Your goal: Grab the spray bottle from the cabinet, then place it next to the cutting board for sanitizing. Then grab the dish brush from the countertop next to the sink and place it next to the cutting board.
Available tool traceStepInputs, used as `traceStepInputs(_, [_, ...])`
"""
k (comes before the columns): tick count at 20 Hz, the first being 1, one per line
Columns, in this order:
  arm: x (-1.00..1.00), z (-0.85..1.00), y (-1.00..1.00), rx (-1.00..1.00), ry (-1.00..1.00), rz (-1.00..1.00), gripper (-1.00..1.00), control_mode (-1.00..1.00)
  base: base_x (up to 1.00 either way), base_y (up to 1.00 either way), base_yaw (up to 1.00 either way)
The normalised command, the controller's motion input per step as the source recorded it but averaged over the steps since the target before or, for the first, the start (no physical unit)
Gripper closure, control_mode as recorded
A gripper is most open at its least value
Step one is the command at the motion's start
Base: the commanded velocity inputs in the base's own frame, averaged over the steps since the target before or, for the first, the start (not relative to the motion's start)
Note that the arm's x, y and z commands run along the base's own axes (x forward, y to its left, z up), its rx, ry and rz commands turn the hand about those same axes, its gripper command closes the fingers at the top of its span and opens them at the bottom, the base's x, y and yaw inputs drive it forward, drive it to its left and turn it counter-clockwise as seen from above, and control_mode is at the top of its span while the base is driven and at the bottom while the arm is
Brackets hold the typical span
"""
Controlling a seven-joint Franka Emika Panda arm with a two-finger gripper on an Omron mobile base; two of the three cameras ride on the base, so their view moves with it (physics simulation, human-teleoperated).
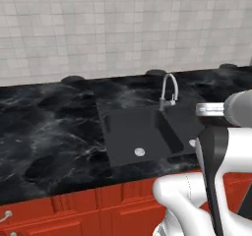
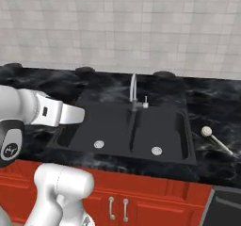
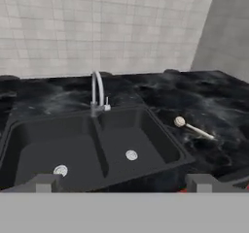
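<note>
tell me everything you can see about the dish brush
The small dish brush has a round cream-white bristle head and a thin, pale, straight handle. It lies flat on the black marble-look countertop with white veining, just right of the black double-basin sink, head nearer the basin and handle pointing away. Nothing else touches it.

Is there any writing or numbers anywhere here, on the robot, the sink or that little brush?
No readable text.
Arm: small dark marks on its white link and dark joint, too blurred to read.
Sink, faucet, brush, countertop: no writing.
</note>
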Motion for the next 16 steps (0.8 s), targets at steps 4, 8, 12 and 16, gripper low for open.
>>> traceStepInputs(4, [0.00,0.00,0.00,0.00,0.00,0.00,-1.00,1.00,-0.37,-1.00,0.35])
traceStepInputs(8, [0.00,0.00,0.00,0.00,0.00,0.00,-1.00,1.00,-0.82,-1.00,0.25])
traceStepInputs(12, [0.00,0.00,0.00,0.00,0.00,0.00,-1.00,1.00,-0.70,-1.00,0.19])
traceStepInputs(16, [0.00,0.00,0.00,0.00,0.00,0.00,-1.00,1.00,0.20,-0.83,0.37])
